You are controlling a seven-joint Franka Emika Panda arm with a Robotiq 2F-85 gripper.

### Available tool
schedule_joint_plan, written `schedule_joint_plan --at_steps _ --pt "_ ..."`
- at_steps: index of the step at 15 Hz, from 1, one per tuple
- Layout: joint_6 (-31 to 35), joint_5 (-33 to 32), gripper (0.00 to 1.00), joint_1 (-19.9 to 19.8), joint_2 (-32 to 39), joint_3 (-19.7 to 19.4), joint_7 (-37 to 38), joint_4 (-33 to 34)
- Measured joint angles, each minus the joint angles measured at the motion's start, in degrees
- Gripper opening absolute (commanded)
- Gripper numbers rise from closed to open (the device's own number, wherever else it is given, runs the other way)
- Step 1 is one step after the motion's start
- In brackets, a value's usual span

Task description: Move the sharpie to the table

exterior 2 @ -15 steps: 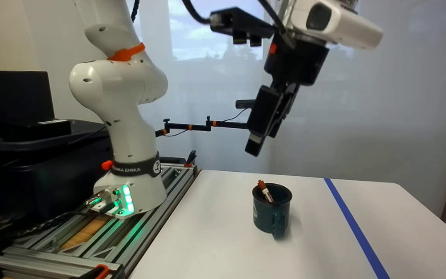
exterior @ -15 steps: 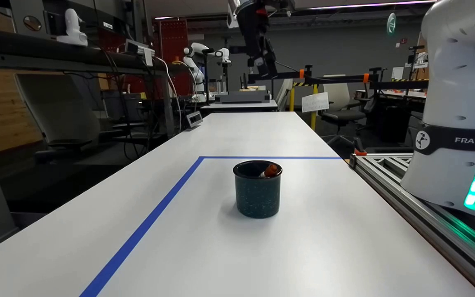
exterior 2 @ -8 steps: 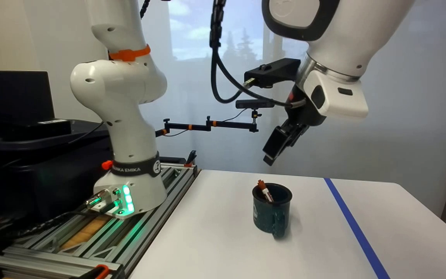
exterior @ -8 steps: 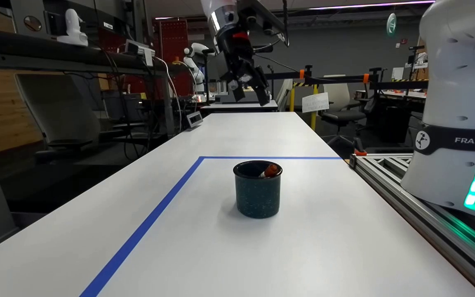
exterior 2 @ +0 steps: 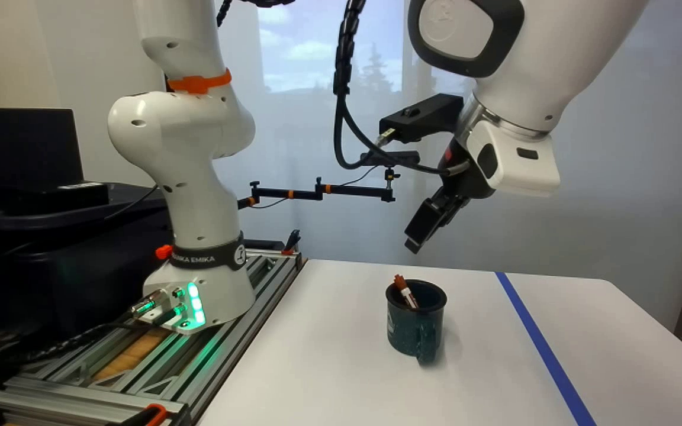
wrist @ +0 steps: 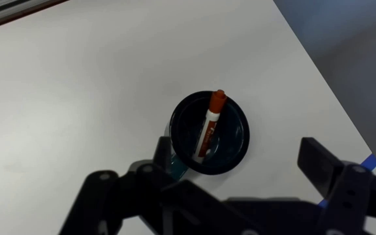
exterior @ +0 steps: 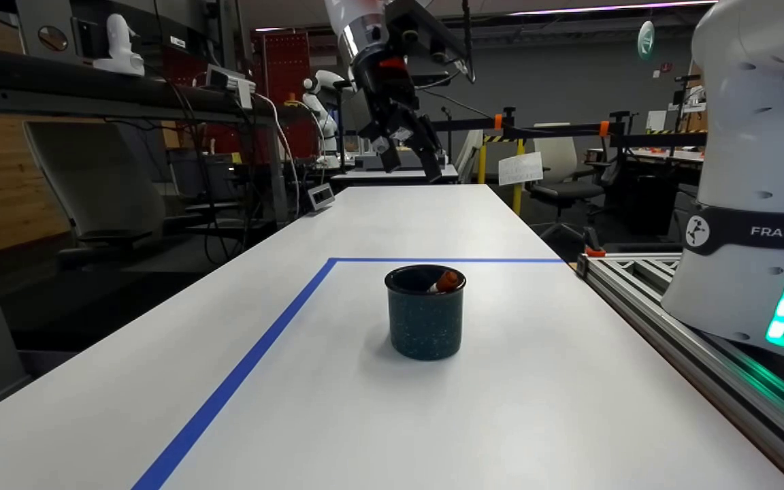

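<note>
The sharpie [wrist: 209, 129], a white marker with an orange-red cap and label, leans inside the dark teal cup [wrist: 246, 135]. Its cap rests at the rim in the wrist view. It shows in both exterior views [exterior: 446, 281] [exterior 2: 406, 291]; its lower end is hidden there by the cup wall. The cup [exterior 2: 409, 331] stands upright on the white table [exterior: 337, 408]. My gripper [wrist: 235, 146] is open and empty, its two fingers [wrist: 317, 163] wide apart. In both exterior views the gripper [exterior: 412, 171] hangs above the table, higher than the cup and apart from it.
The cup's handle [wrist: 176, 167] points toward my left finger in the wrist view. A blue tape line [exterior: 242, 373] runs along the table. The grey railed bench [exterior 2: 282, 296] with the white robot base [exterior 2: 214, 296] borders the table.
My gripper has come down toward the table and tilted, mostly in the earlier half second, with only a slight lowering since. The cup and sharpie have not moved.
</note>
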Motion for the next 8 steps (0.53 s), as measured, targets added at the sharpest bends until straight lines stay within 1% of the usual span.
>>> schedule_joint_plan --at_steps 6,8 --pt "-3.0 8.6 1.0 -0.1 4.6 0.0 -6.0 0.7" --pt "-3.9 10.1 1.0 -0.3 6.5 0.0 -7.0 1.2"
